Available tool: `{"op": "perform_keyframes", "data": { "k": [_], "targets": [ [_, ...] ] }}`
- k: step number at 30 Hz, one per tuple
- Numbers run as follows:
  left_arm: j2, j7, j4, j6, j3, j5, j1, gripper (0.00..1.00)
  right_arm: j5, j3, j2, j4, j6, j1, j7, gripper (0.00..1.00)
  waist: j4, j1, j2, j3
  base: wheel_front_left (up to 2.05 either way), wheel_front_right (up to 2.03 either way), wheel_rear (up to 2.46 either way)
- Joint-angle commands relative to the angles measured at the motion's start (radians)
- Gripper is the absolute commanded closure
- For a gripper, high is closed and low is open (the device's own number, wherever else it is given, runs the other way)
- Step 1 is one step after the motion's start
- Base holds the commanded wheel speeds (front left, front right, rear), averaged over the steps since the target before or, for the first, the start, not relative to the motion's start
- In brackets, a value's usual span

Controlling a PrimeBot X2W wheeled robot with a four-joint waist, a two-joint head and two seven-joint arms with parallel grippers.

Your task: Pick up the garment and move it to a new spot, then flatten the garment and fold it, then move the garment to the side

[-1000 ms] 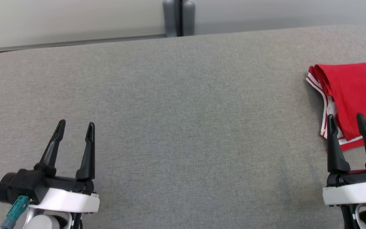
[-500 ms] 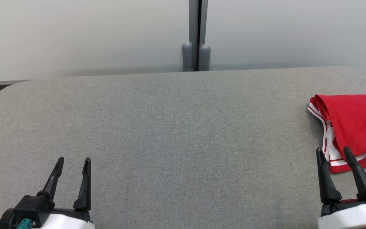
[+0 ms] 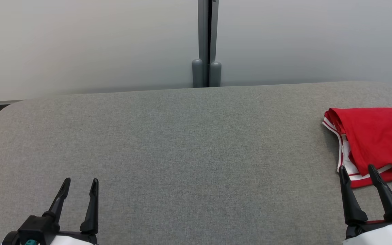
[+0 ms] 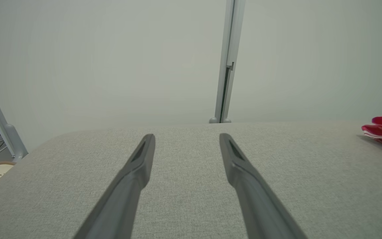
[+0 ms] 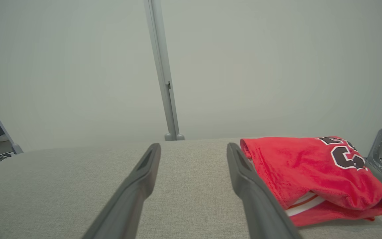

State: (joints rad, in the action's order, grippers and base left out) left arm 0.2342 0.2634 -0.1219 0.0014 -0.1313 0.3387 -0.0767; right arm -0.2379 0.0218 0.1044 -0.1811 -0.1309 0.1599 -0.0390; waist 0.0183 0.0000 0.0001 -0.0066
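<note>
A grey fabric surface (image 3: 182,153) meets pale wall panels (image 3: 80,44) joined by a grey post (image 3: 202,34).

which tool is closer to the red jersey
Right. The right tool is open at the near edge of the folded red jersey with white trim; the left tool is open far off to its left.

The garment (image 3: 376,139) is showing red, with white-striped trim and black white-edged figures, against the heathered grey surface (image 3: 182,153).

Black white-edged characters (image 5: 343,156) on garment (image 5: 293,166), partly folded under; possibly "23".
</note>
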Motion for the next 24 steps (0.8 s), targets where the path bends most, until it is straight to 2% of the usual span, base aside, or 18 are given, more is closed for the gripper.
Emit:
{"op": "perform_keyframes", "data": {
  "k": [1,22,23,24],
  "targets": [
    [0.004,0.001,-0.005,-0.001,-0.002,0.004,0.013,0.0,-0.003,0.001,0.0,-0.005,0.0,0.006,0.001,0.0,0.001,0.0,-0.0001,0.0,0.0,0.0,0.0],
    [-0.001,0.001,-0.034,-0.004,-0.015,0.003,0.052,0.0,-0.019,-0.004,-0.003,0.022,0.0,-0.014,0.026,0.0,-0.004,0.0,-0.0001,0.0,0.0,0.0,0.0],
    [-0.003,0.0,-0.034,-0.002,-0.016,0.005,0.038,1.0,-0.015,-0.004,-0.003,0.022,0.0,-0.006,0.021,1.0,-0.004,0.0,-0.0001,0.0,0.0,0.0,0.0],
    [-0.006,-0.001,-0.041,-0.002,-0.017,0.006,0.037,1.0,-0.016,-0.005,-0.005,0.03,0.0,-0.004,0.021,1.0,-0.004,0.0,-0.0001,0.0,0.0,0.0,0.0]
  ]
}}
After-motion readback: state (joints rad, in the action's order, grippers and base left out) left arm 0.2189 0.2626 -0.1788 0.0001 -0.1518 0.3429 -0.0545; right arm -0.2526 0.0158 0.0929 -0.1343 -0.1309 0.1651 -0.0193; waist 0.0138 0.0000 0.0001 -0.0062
